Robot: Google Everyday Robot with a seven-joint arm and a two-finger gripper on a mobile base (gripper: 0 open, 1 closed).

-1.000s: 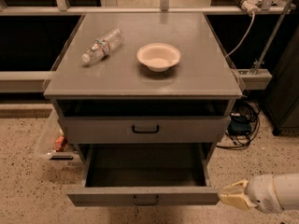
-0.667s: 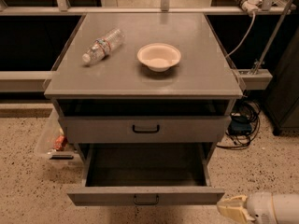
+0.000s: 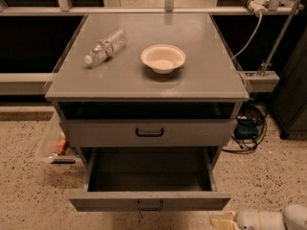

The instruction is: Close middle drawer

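The middle drawer (image 3: 149, 200) is pulled far out of the grey cabinet. Its low wide front panel carries a small black loop handle (image 3: 149, 206), and its deep tray (image 3: 148, 174) looks empty. Above it, the taller-fronted drawer (image 3: 148, 133) with a wider black handle is pushed in. My gripper (image 3: 223, 222), cream-tipped on a white arm (image 3: 268, 219), sits at the bottom edge of the camera view. It is just below and to the right of the open drawer's front right corner, and apart from it. The lowest drawer is hidden.
A plastic water bottle (image 3: 105, 46) lies on its side on the cabinet top (image 3: 206, 75), next to a cream bowl (image 3: 163, 57). A clear bin (image 3: 56, 145) stands on the floor at the cabinet's left. Cables and a blue device (image 3: 247, 128) lie at its right. A dark unit (image 3: 295, 95) stands far right.
My gripper has moved down and slightly left, towards the bottom edge of the view near the open drawer's right corner. The drawers have not moved.
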